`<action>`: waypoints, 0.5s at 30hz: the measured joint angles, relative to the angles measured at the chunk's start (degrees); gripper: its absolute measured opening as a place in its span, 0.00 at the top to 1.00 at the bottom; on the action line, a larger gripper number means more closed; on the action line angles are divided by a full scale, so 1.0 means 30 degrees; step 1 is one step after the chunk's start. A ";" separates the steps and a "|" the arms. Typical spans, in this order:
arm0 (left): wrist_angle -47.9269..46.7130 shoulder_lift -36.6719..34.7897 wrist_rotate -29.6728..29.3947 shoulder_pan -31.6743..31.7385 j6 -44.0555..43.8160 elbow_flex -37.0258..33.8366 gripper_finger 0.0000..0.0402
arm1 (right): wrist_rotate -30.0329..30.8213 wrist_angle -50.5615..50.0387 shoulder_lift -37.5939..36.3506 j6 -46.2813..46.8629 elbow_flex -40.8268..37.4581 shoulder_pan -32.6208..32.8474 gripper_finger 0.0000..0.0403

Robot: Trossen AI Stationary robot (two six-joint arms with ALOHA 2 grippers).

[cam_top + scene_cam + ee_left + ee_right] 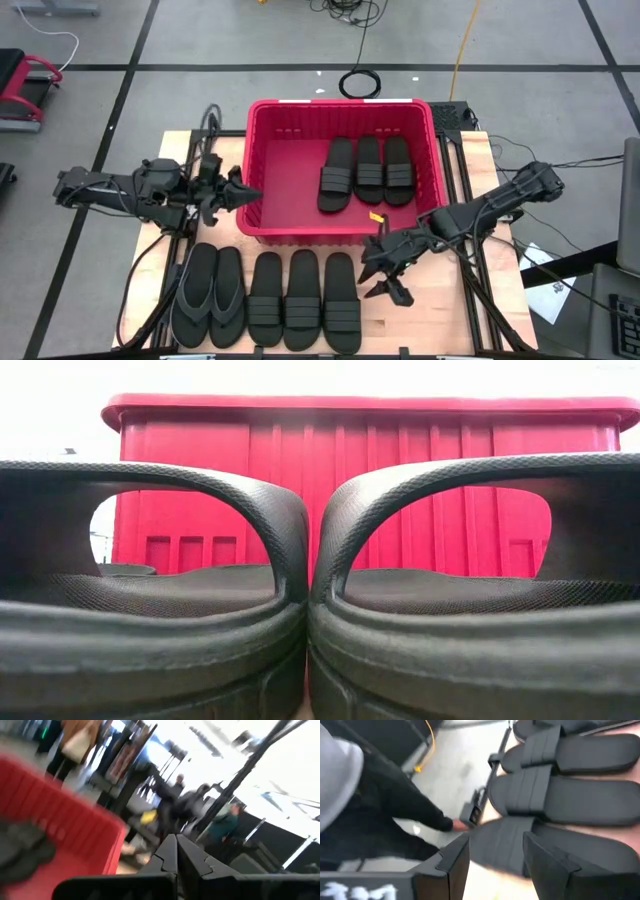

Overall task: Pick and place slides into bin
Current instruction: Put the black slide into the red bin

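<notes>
The red bin (275, 195) stands at the table's far middle with three black slides (368, 172) lying flat in its right half. On the table in front of it lie two flip-flops (208, 293) and three strapped slides (303, 300) side by side; two of them fill the low view (160, 610), with the bin (380, 480) behind. My left gripper (250, 195) is shut and empty, level at the bin's left wall (60, 820). My right gripper (382, 282) hangs open just right of the rightmost slide (341, 300), which shows blurred between its fingers (510, 845). It touches nothing.
Bare wooden table lies right of the row of slides (440, 310) and left of the bin (185, 150). The bin's left half holds nothing. A person's dark sleeve (395, 815) shows beyond the table's edge, and people stand in the room behind (222, 822).
</notes>
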 joint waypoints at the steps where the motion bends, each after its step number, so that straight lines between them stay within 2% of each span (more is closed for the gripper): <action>1: 0.0714 -0.0025 -0.0038 -0.0040 0.0616 0.0004 0.99 | 0.0007 0.0793 0.0000 0.0428 -0.0476 0.0078 0.57; 4: 0.2067 -0.0243 -0.0035 -0.0064 0.1921 0.0007 0.98 | 0.0000 0.2691 0.0021 0.2244 -0.1737 0.0329 0.57; 8: 0.2263 -0.0792 0.0784 -0.0057 0.1813 0.0007 1.00 | 0.0178 0.5394 0.0693 0.4936 -0.2835 0.0913 0.57; 12: 0.2024 -0.1366 0.2663 -0.0060 0.1832 0.0007 0.99 | 0.1093 0.7325 0.2074 0.5606 -0.3182 0.1567 0.57; 15: 0.1612 -0.1556 0.3199 -0.0071 0.1465 0.0007 0.97 | 0.1648 0.7592 0.2883 0.5522 -0.3140 0.1643 0.57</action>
